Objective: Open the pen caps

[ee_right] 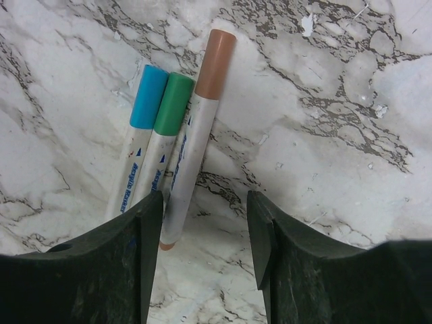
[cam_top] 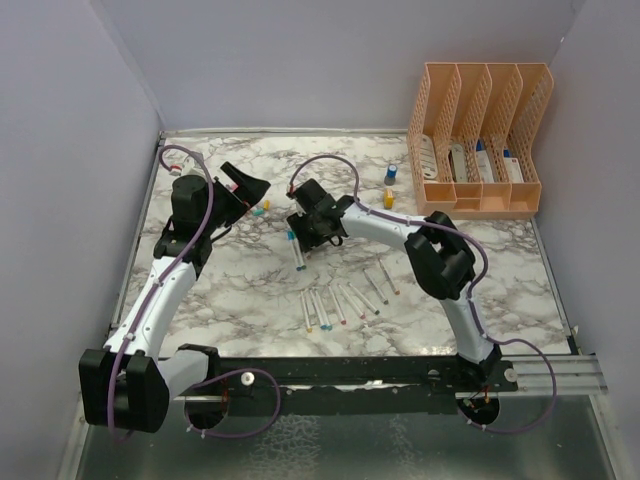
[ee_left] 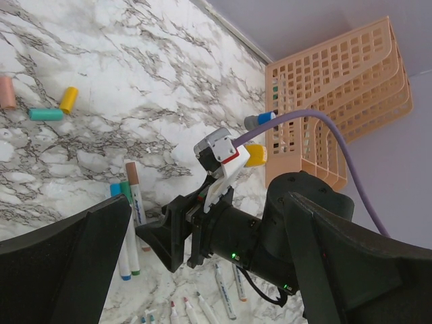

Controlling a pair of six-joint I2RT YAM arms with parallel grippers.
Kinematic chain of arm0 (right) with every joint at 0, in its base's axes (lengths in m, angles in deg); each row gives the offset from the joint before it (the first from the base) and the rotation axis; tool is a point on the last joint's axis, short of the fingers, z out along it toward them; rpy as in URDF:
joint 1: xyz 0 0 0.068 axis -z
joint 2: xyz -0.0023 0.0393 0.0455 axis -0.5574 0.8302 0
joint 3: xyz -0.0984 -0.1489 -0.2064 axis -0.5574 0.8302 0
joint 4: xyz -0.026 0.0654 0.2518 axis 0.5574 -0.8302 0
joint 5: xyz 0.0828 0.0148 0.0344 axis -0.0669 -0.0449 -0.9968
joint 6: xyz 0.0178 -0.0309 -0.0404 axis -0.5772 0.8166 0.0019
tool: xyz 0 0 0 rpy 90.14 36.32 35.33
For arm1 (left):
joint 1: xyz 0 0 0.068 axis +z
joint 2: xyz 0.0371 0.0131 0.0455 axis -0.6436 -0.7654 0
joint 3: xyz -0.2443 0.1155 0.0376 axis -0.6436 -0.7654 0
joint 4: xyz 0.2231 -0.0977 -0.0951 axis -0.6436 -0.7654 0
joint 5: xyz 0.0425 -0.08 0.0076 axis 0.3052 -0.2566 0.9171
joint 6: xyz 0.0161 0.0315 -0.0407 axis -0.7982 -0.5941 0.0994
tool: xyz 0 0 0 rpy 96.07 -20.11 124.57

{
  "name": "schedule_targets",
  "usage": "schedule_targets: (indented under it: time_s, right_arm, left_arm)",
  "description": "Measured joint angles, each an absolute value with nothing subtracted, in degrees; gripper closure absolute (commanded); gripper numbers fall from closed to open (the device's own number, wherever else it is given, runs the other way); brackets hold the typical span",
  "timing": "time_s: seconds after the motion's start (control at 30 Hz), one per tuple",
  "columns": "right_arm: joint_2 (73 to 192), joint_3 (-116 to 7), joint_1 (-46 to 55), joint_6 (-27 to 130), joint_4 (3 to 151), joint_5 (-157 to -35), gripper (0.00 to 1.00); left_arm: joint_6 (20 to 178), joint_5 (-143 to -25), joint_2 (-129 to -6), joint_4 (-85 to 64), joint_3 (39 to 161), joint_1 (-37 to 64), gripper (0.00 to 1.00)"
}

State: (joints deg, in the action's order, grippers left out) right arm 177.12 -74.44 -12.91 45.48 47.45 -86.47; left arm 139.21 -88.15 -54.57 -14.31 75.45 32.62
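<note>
Marble-patterned tabletop (cam_top: 230, 300), seen from above: the left gripper (cam_top: 245, 185) hangs spread wide and empty beside small loose plastic caps (cam_top: 262, 208). The right gripper (cam_top: 305, 232) sits low over three slim white marker pens (cam_top: 297, 252).

The left wrist view shows those three lying side by side, touching.

In the right wrist view the jaws stand apart, clamping nothing. The brown-capped pen (ee_right: 196, 135) has its tail between them, and the green-capped pen (ee_right: 165, 135) runs under the left finger. Closing here risks pinching two barrels or skidding off one, which would scatter the trio.
</note>
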Motion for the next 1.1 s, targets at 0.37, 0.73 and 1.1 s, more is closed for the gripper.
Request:
schedule_targets:
  time_s: [0.37,0.73,1.1]
  right_arm:
    - [178.30,-76.01,-13.21,43.23,46.25,-81.59,0.79]
    - [175.24,-69.91,-11.95,40.24,51.10,-81.75,0.99]
    - [160.25,-51.20,-7.82,41.40,55.71,-83.71,0.99]
  left_arm:
    - [139.28,-88.13,-54.59,-14.31,75.45,32.88,0.01]
    - [139.37,-88.17,-58.50,-13.31,75.50,32.86,0.01]
    - [140.57,-88.48,-71.64,-9.87,80.20,24.75,0.07]
